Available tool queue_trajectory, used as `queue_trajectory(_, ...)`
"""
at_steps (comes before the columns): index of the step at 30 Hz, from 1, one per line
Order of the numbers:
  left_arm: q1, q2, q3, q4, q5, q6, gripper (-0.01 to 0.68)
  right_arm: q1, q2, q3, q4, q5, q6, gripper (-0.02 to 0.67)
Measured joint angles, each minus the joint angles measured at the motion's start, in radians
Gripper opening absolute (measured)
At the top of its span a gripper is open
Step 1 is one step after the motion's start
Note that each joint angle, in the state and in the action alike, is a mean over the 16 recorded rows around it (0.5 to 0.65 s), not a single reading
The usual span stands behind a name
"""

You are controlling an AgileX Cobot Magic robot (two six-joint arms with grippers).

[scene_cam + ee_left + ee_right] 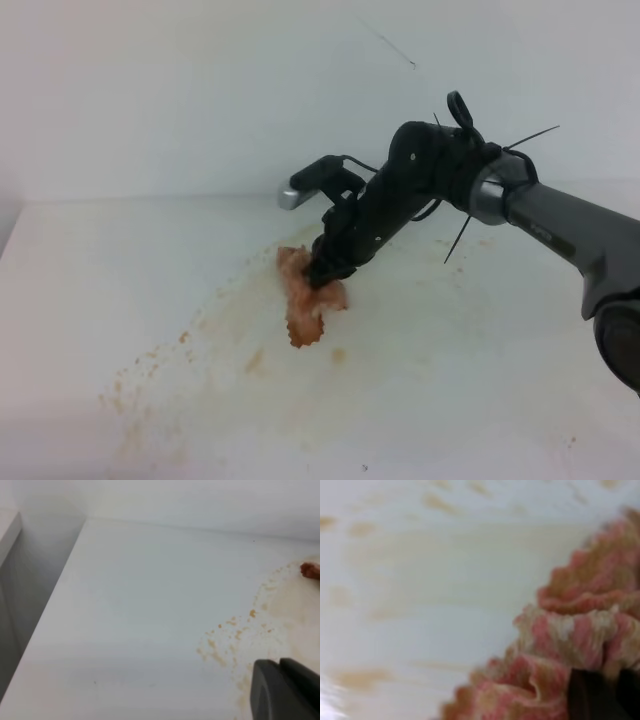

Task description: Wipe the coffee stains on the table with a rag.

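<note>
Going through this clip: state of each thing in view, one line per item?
rag: crumpled, coffee-stained, pressed on the table under the right gripper.
right gripper: shut on the rag.
left gripper: only a dark edge in view, above the table, holding nothing visible.
coffee stains: smeared tan film plus scattered brown specks, not yet wiped away.
table: white, partly stained.

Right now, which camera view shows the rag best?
The exterior high view: the whole rag lies on the table, pinched by the right fingers. The right wrist view shows only blurred close folds. The left wrist view shows just a small piece at its edge.
</note>
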Motion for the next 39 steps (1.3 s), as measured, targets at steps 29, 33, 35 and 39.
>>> queue_trajectory(29,0.000,0.000,0.000,0.000,0.000,0.000,-0.002,0.120,0.029,-0.004,-0.091,0.163,0.077,0.039)
queue_trajectory(33,0.000,0.000,0.000,0.000,0.000,0.000,-0.003,0.069,0.026,-0.001,-0.108,0.191,0.100,0.041)
queue_trajectory(35,0.000,0.000,0.000,0.000,0.000,0.000,-0.003,0.044,0.024,0.002,-0.112,0.197,0.109,0.041)
queue_trajectory(39,0.000,0.000,0.000,0.000,0.000,0.000,-0.003,0.002,0.021,0.006,-0.118,0.181,0.129,0.041)
